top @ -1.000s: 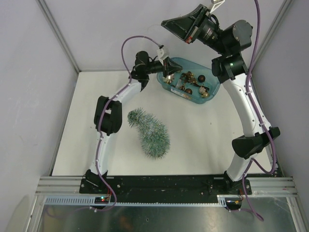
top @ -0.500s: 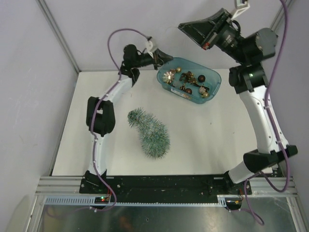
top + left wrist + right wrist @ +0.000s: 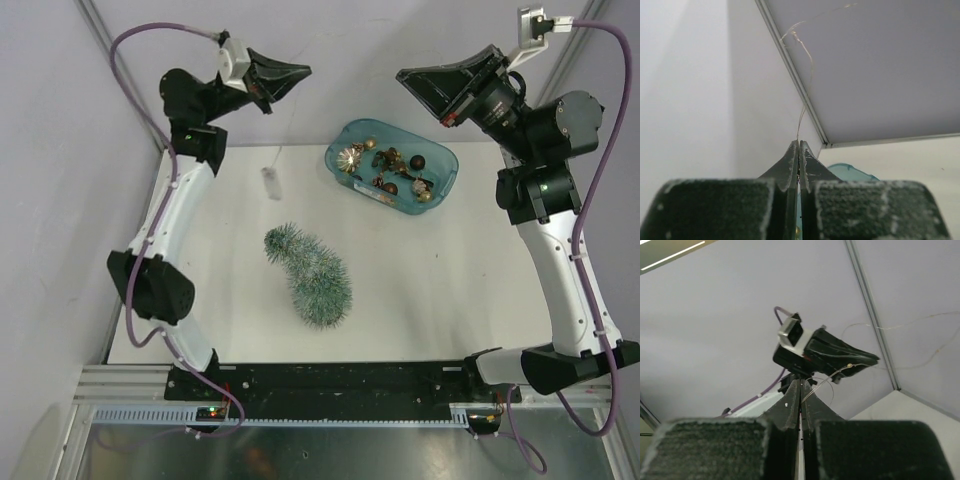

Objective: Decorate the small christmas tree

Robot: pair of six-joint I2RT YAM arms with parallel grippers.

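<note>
The left arm reaches up high at the far left corner, and its pincer is pressed fully together on a thin wire. In the left wrist view the strand rises from between the closed tips and curls up along the wall. From above, a length of the same wire hangs down below this pincer, ending in a small clear piece that looks to lie on the white surface. Right of that piece, near the middle of the surface, the small christmas tree lies on its side. It is a bristly bottle-brush cone, bluish-green with pale frosted tips. Its narrow point aims toward the far left and its broad end toward the near edge; the base cannot be made out. It touches neither arm. Farther back and to the right sits a teal tray holding dark and golden ornaments, well apart from the tree. At the far right the raised right pincer is also closed tight, with the wire curving out from its tips.
</note>
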